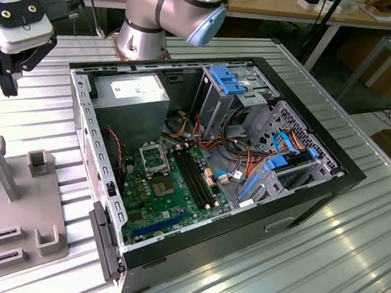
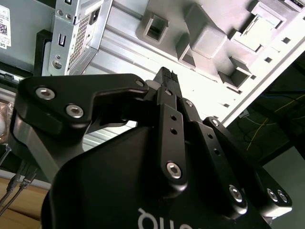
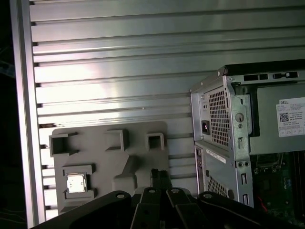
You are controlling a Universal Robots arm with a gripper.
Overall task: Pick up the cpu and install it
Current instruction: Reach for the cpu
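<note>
The cpu [image 3: 76, 182], a small silver square chip, lies in a pocket of the grey fixture plate [image 3: 109, 157] on the ribbed table in the first wrist view. My gripper [image 1: 9, 86] hangs high above the table at the exterior view's far left, well away from the open computer case [image 1: 200, 168]. Its black fingers [image 2: 166, 78] are pressed together with nothing between them; the tip [image 3: 160, 177] shows beside the cpu's pocket, apart from it. The metal-framed socket [image 1: 154, 158] sits on the green board inside the case.
A grey power-supply box [image 1: 131, 95] fills the case's back corner. Blue drive brackets [image 1: 233, 81] and bundled cables [image 1: 242, 165] crowd the exterior view's right half of the case. The fixture plate [image 1: 10, 198] carries upright posts. The arm's base [image 1: 144, 31] stands behind the case.
</note>
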